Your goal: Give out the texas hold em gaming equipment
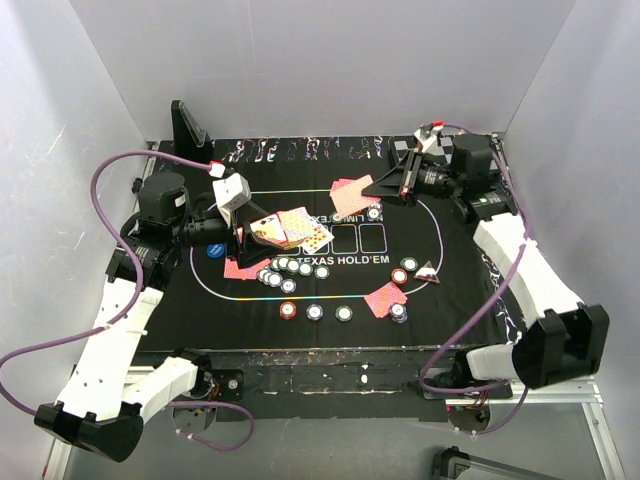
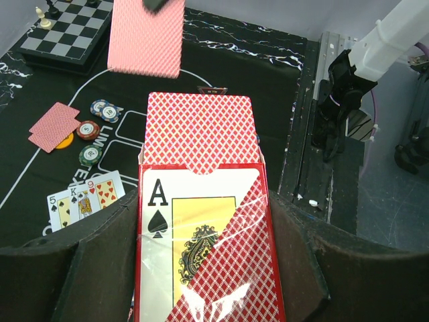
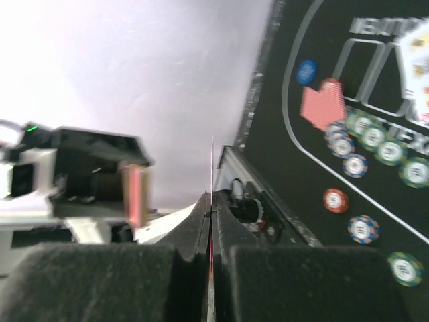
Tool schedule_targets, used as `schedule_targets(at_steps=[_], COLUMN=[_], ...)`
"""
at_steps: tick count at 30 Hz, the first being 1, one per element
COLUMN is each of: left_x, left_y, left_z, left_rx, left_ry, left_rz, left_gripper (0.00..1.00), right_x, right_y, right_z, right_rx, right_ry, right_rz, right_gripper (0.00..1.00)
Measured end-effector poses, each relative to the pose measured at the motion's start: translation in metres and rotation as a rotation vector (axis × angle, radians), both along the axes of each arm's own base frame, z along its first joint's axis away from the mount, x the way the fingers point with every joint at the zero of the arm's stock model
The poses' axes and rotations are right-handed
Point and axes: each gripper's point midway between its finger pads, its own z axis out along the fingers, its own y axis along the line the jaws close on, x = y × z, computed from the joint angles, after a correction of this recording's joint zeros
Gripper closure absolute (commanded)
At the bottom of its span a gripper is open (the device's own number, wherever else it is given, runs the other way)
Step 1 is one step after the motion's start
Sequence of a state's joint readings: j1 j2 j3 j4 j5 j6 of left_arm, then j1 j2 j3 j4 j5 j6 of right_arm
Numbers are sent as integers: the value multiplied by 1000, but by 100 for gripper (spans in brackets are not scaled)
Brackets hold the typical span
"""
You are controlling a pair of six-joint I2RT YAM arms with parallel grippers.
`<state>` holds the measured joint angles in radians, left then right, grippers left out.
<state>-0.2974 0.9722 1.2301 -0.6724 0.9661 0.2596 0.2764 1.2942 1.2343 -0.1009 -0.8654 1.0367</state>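
Left hand (image 2: 201, 211) clamps a card box (image 2: 201, 282), ace of spades showing, above the mat (image 1: 450, 300). Right hand (image 3: 211, 208) pinches one card (image 3: 212, 157), seen only as a thin edge in its own view. The left wrist view shows its red back over the mat. Chips (image 1: 300, 268) lie on the mat.

Left arm (image 1: 112, 335) extended forward from base, elbow bent, wrist turned inward. Left gripper (image 2: 201, 268) clamped on card box (image 2: 201, 194), one of its fingers (image 2: 100, 261) on each side, box standing up between them, its far end past fingertips. Right arm (image 1: 525, 270) extended forward, wrist turned inward too. Right gripper (image 3: 211, 221) pinched on single card (image 3: 212, 157), seen edge-on, pads (image 3: 134, 282) nearly meeting, card sticking out beyond fingertips. Grippers well apart, pointing roughly at each other
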Motion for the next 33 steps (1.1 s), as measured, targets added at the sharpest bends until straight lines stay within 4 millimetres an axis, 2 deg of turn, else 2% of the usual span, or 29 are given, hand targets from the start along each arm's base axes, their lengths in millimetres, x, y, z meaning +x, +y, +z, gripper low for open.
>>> schedule_targets(at_steps=[2,8,12,20,26,29,33], left_x=[0,0,1,1,1,1,0], left_y=[0,0,0,0,0,0,0], left_z=[0,0,-1,-1,-1,-1,-1], left_rx=[0,0,0,1,1,1,3], left_ry=[0,3,5,6,5,5,6], left_rz=[0,0,0,1,1,1,0], left_gripper=[100,100,100,100,100,100,100], right_x=[13,46,53,68,81,86,92], right_y=[1,3,12,38,45,45,46], right_z=[-34,-156,-210,-263,-298,-308,-307], right_rx=[-50,-248,-367,-497,-524,-526,-518], right_ry=[51,273,328,334,371,383,372], right_rz=[-17,-79,-93,-124,-171,-197,-218], right_gripper=[99,99,99,99,99,99,99])
